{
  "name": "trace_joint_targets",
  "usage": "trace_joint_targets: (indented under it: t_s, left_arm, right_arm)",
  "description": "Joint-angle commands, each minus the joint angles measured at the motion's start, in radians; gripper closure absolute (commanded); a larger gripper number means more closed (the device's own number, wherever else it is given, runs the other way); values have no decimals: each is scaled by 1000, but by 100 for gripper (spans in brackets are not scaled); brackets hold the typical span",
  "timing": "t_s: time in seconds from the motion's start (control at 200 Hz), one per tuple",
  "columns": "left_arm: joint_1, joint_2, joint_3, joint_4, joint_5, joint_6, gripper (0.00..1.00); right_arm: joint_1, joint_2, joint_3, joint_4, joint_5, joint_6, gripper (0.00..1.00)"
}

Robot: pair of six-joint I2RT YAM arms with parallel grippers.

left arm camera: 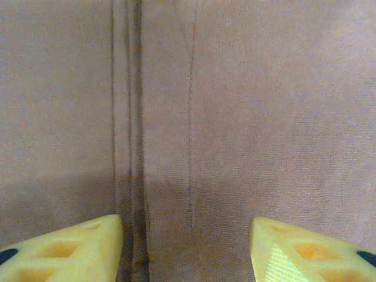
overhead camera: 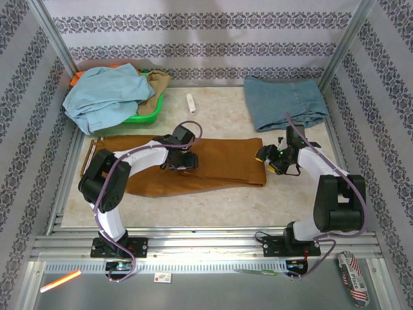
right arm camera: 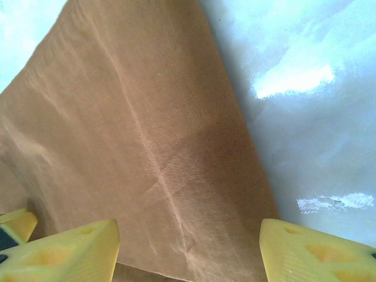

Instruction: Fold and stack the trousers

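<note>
The rust-brown trousers (overhead camera: 219, 163) lie flat and lengthwise across the middle of the table, legs laid one over the other. My left gripper (overhead camera: 183, 159) hovers open over their middle; in the left wrist view a dark seam (left arm camera: 136, 141) runs down the cloth between the yellow fingers (left arm camera: 76, 247). My right gripper (overhead camera: 268, 158) is open at the trousers' right end. The right wrist view shows the brown hem end (right arm camera: 147, 153) between its yellow fingertips (right arm camera: 305, 249), with bare table to the right.
A faded blue denim piece (overhead camera: 285, 102) lies folded at the back right. A green basket (overhead camera: 145, 116) at the back left holds a pale light-blue garment (overhead camera: 103, 97) and a tan one. A small white object (overhead camera: 191, 103) lies behind the trousers.
</note>
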Motion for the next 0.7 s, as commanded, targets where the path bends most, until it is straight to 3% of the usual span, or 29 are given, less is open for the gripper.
trace_joint_targets:
  t_s: [0.0,0.245,0.49,0.694]
  left_arm:
    - [-14,5,-13,-10,18,2,58]
    - [-14,-76,-39,10,20,-3,100]
    - [-20,-169,-12,12,51,-3,100]
    - [-20,-252,-40,-39,-41,3,100]
  right_arm:
    - [-23,-43,-14,-10,-20,-36,35]
    - [-80,-97,-17,-26,-36,-45,36]
    - [-94,-107,-16,-31,-35,-48,36]
    - [-97,-105,-10,-28,-42,-46,36]
